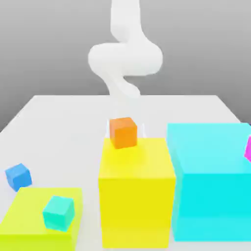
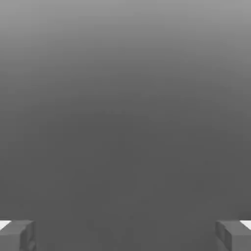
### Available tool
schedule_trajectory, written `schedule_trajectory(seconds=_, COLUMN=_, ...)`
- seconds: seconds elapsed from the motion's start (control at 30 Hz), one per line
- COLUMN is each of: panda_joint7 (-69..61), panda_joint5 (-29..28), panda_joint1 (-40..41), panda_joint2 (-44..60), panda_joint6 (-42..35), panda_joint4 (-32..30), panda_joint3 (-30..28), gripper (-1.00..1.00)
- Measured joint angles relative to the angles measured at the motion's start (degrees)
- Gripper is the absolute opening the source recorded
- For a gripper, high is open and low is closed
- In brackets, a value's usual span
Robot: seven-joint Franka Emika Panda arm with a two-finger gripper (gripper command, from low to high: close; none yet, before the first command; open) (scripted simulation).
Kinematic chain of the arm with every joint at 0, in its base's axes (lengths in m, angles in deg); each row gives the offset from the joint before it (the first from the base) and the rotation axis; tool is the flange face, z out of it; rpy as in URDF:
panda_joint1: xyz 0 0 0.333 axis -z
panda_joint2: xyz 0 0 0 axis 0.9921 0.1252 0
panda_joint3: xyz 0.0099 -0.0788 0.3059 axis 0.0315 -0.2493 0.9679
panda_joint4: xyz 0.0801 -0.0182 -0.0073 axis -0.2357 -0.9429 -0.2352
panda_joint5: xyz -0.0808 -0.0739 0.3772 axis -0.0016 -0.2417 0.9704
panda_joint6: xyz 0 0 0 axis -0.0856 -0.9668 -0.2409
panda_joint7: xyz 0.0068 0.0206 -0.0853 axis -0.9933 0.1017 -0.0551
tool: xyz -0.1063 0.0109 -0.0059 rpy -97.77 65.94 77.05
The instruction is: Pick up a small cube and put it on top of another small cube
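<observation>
The small cube (image 1: 18, 176), plain bright blue, rests on the white table (image 1: 63, 127) at the exterior view's left, tilted a little to the table's edges. A small orange cube (image 1: 123, 132) sits on top of the big yellow block (image 1: 136, 191). A small teal cube (image 1: 59, 212) lies on a low yellow-green block (image 1: 29, 218) at the front left. My white arm (image 1: 125, 59) comes down at the back, behind the orange cube and far from the blue one. In the hand view my gripper (image 2: 125, 236) is open, fingertips (image 2: 17, 235) wide apart with nothing but plain grey between them.
A big cyan block (image 1: 211, 181) stands right of the yellow block, nearly touching it. A small magenta thing (image 1: 248, 148) shows at the exterior view's right edge, against the cyan block. Bare table lies between the blue cube and the yellow block.
</observation>
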Motion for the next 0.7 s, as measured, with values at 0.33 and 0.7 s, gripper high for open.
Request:
schedule_trajectory(seconds=0.33, panda_joint7=27.11, panda_joint5=-4.10, panda_joint1=17.29, panda_joint2=16.17, panda_joint6=8.16, panda_joint4=-6.10, panda_joint3=1.17, gripper=0.00)
schedule_trajectory(seconds=0.7, panda_joint7=55.08, panda_joint5=-6.67, panda_joint1=31.19, panda_joint2=33.55, panda_joint6=17.02, panda_joint4=-12.69, panda_joint3=-3.05, gripper=0.00)
